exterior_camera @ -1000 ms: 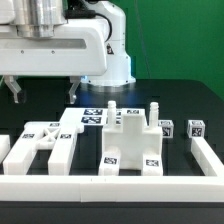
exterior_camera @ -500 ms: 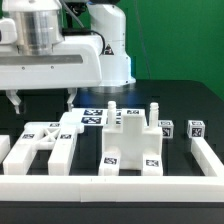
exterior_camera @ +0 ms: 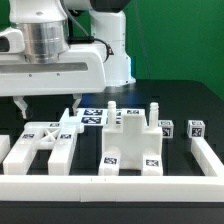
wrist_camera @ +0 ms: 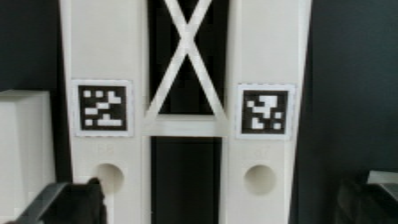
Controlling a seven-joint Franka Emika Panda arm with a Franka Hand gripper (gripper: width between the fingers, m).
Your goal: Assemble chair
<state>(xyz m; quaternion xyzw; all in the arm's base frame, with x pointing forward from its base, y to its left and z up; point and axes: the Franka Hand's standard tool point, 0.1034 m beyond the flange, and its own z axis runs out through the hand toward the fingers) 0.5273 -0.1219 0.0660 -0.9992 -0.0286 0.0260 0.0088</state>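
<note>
hovering wide open over the frame (exterior_camera: 60, 150) lying on the tabletop (exterior_camera: 190, 100) at the exterior view's left, the gripper (exterior_camera: 46, 102) should centre over its right-hand rail and descend straight before closing.

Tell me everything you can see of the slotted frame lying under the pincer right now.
The slotted frame is a chunky matte white part, plastic by its look. It has two long rails joined by crossbars, thin X bracing in one slot, and two black-and-white tags and two round holes on the rails. It lies flat on the black table, at the exterior view's left. The open pincer hovers over it and does not appear to touch it.
</note>
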